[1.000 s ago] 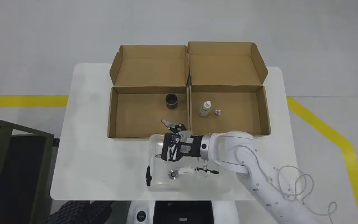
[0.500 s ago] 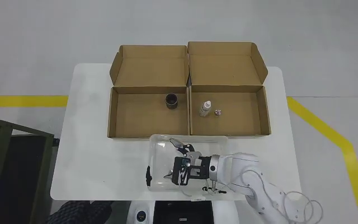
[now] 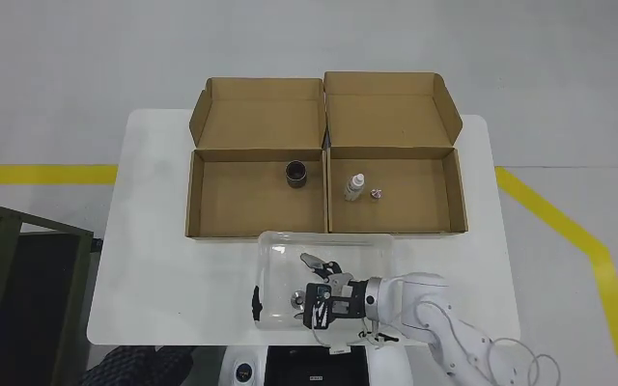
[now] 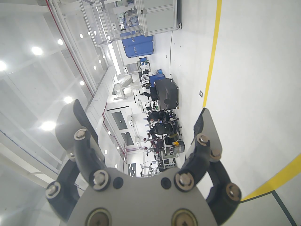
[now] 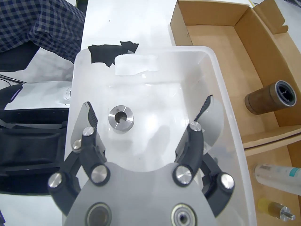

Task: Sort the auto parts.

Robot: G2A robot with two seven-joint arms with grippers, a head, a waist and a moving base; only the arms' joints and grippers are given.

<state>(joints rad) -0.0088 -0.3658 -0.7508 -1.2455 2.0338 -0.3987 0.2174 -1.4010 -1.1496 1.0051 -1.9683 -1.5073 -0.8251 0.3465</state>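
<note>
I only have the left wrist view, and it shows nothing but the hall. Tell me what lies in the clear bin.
Observer: A single metal ring lies flat on the floor of the clear bin.
Operator: Report the right gripper.
Observer: The right gripper is open above the bin, holding nothing.
Operator: Now list what the boxes hold.
Observer: A brown cylinder lies in one cardboard box; a small bottle and a tiny metal piece lie in the neighbouring box.
</note>
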